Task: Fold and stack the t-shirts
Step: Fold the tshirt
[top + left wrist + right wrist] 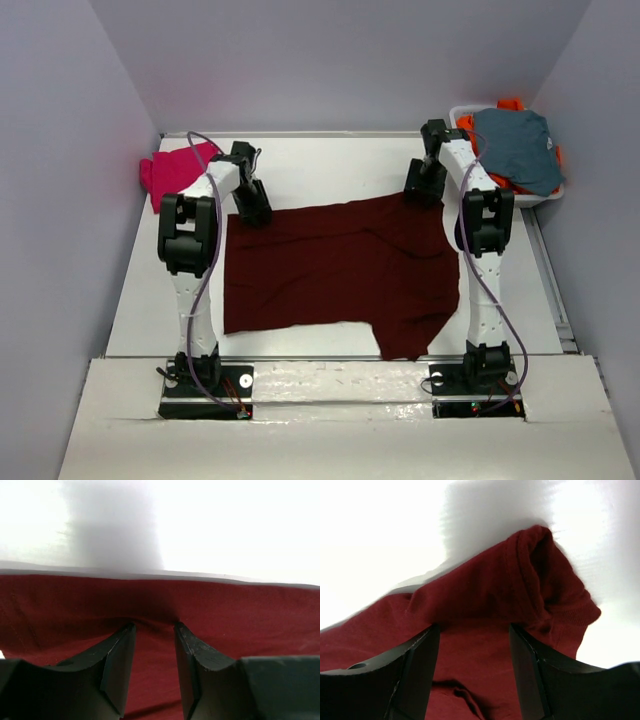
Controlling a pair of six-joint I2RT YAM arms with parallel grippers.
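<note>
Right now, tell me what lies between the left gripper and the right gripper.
The far edge of the maroon t-shirt runs from the left gripper to the right gripper, on the table; the top view shows nothing else there.

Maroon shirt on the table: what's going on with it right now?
The maroon shirt lies spread on the table. The left gripper and right gripper sit at its far corners, jaws open astride the cloth, nothing pinched yet. A pink shirt lies far left, a grey-blue garment far right.
</note>
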